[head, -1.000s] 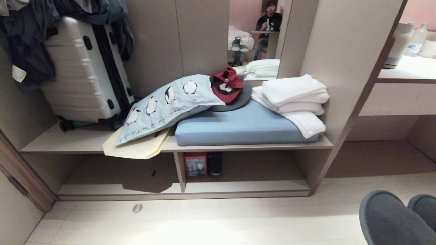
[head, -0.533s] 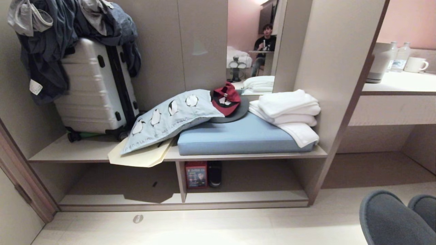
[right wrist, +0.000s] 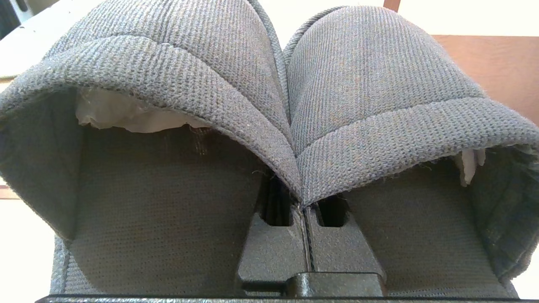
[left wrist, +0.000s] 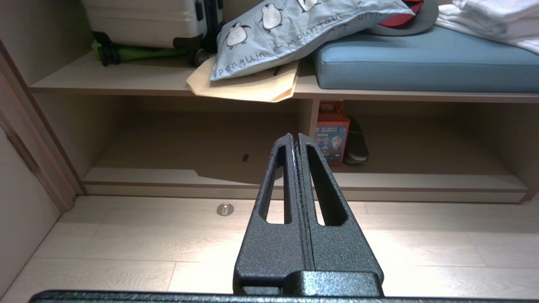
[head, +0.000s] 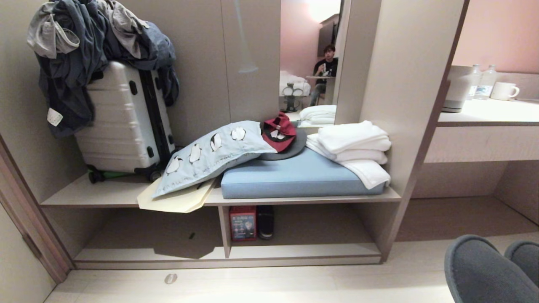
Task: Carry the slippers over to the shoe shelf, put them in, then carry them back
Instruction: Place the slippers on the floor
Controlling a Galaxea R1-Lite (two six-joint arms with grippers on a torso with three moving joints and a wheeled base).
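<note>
Presently catalogued, carrying stage of the return leg:

Item 1, the slippers: charcoal knit pair, side by side, toes pointing away from the wrist. Pinched together at their inner edges by the right gripper, whose jaws are closed tight on the fabric where the two uppers meet. In the head view the pair shows at the lower right, raised above the floor and well apart from the shelf.

Item 2, the shoe shelf: low cubby of pale board under the bench, split by an upright divider. Its right bay holds a red box and a lone black shoe against the divider; the rest of that plank is bare.

Item 3, left gripper: jaws pressed together, holding nothing, pointed at the cubby from above the floor.

Item 4, bench above: blue cushion, penguin pillow, white towels, red cap, suitcase draped with clothes.

Judgement: slippers are in hand but not yet brought back. Next move calls for closing on the shelf, lowering the right arm to the bare plank, clear of the box and shoe, and only then letting go.
</note>
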